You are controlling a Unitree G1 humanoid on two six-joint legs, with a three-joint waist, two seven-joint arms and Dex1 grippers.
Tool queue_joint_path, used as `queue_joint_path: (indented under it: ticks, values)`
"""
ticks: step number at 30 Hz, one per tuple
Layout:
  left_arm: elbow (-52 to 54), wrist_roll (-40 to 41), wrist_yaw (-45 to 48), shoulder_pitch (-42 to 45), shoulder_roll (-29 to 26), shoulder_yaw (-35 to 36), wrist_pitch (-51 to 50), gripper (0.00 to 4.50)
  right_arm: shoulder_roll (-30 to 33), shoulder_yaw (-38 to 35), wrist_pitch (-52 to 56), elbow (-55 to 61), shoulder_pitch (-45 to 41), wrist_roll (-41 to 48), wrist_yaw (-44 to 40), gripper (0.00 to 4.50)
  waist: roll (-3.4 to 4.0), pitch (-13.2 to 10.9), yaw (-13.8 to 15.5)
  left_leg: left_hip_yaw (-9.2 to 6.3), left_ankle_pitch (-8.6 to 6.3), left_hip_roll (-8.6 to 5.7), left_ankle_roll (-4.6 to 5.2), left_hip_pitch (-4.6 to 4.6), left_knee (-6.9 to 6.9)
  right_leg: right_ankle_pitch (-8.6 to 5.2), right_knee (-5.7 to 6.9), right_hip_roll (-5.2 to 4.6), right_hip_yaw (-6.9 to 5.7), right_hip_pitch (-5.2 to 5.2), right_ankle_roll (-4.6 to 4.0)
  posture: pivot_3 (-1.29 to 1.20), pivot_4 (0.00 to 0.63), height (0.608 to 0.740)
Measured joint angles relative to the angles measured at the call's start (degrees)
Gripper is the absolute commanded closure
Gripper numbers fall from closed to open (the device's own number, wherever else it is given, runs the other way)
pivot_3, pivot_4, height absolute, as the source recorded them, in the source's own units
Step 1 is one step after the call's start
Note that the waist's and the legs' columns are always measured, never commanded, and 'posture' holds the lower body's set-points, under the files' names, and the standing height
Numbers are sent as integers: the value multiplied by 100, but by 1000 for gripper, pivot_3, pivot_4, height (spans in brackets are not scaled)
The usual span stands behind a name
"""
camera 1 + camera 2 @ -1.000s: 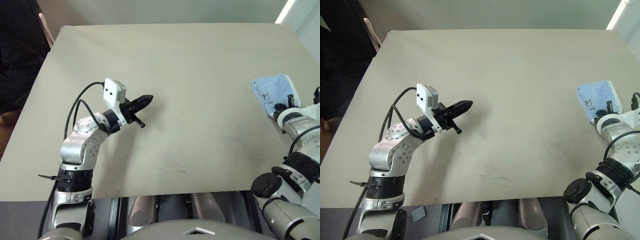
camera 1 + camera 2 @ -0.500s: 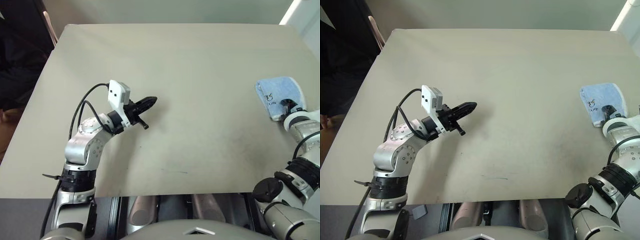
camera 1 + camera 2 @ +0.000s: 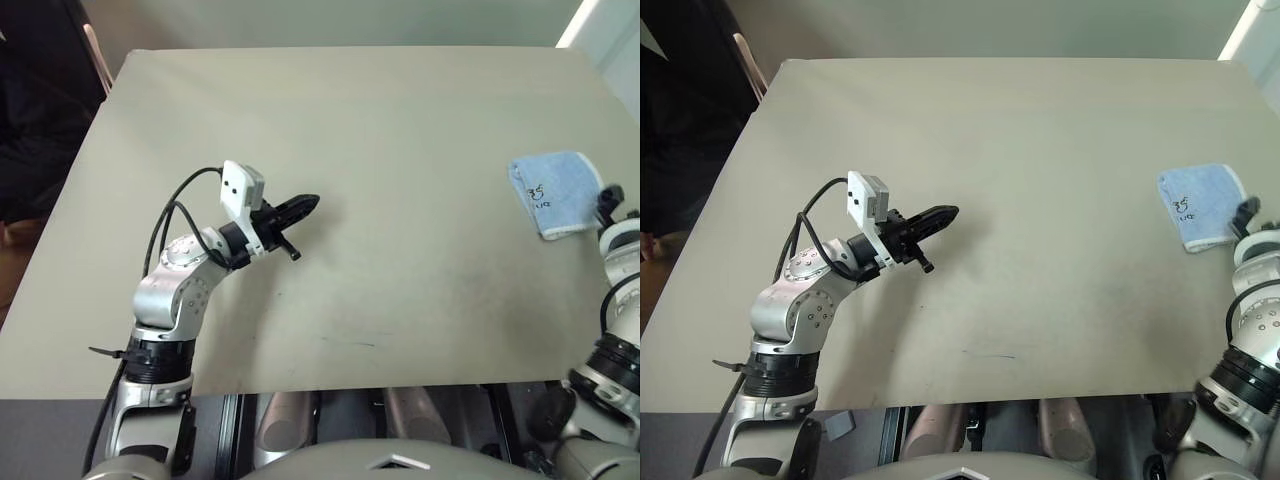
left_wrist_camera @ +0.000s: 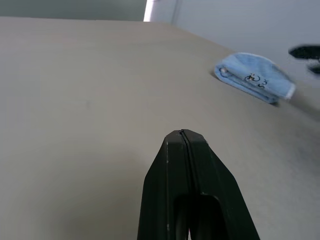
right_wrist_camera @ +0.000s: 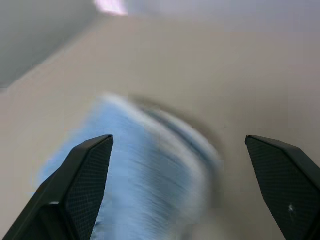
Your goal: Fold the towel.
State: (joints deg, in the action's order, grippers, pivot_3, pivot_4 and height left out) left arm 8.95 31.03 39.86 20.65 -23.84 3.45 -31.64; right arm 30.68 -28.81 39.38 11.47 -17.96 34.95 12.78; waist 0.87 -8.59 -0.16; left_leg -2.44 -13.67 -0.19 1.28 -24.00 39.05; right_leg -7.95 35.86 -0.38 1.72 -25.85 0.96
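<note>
The towel [image 3: 556, 192] lies folded near the counter's [image 3: 400, 150] right edge; its small dark printed mark is too small to read. The right gripper [image 5: 182, 165], blurred, hangs wide open just beside the towel. Well apart from the towel, the left gripper [image 3: 306, 204] is closed, empty.

left gripper [image 3: 305, 204]: fingers pressed together, held level above the table | right gripper [image 5: 180, 145]: fingers spread wide, nothing held between them

The towel [image 3: 556, 191] bears a dark, unreadable mark
</note>
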Motion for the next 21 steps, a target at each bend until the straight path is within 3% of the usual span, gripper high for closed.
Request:
queue_joint_path:
  ticks: [2, 8, 14, 21]
  values:
    - [-5, -3, 2, 43, 2, -5, 2, 4500, 238, 719, -166, 404, 192, -277, -669, 40, -4, 3, -15, -4, 0, 4, -3, 11, 0, -8, -3, 9, -2, 12, -11, 0, 150, 735]
    - [-8, -89, 2, 14, -72, -5, 26, 4500, 134, 2294, -25, 924, 596, -141, -2293, 40, -2, 2, -4, -5, 5, -4, -7, 3, 6, -34, -12, 8, 4, 19, -22, 0, 150, 735]
    - [-63, -276, 93, -313, -389, 17, 191, 4500, 48, 2953, -62, 914, 525, -163, -3340, 40, -2, 2, 5, -13, -3, -4, 6, -3, 2, -15, -83, 10, 1, 43, -13, 0, 150, 735]
    - [-366, -386, 583, -899, -815, 144, 499, 4500, -104, 3368, -470, 649, 71, -790, -3726, 40, -2, 2, 8, -13, -14, -2, 8, -4, 2, 16, -87, 9, -1, 39, -65, 0, 150, 735]
